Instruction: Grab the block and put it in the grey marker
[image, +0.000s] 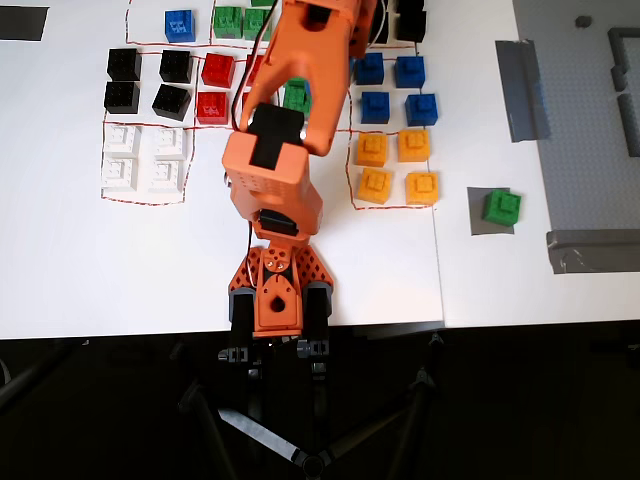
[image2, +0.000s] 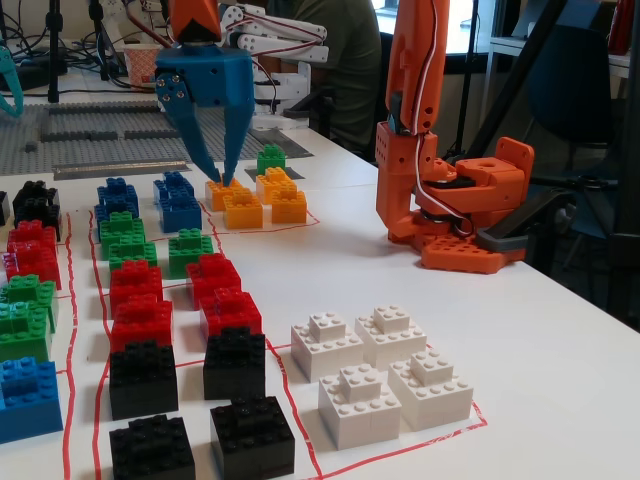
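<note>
One block rests on the grey marker: placement appears complete.
Overhead view shows the green brick inside the patch, toward its right edge. The gripper hangs empty, fingers closed, well away above the coloured bricks. Nothing evidently remains.
</note>
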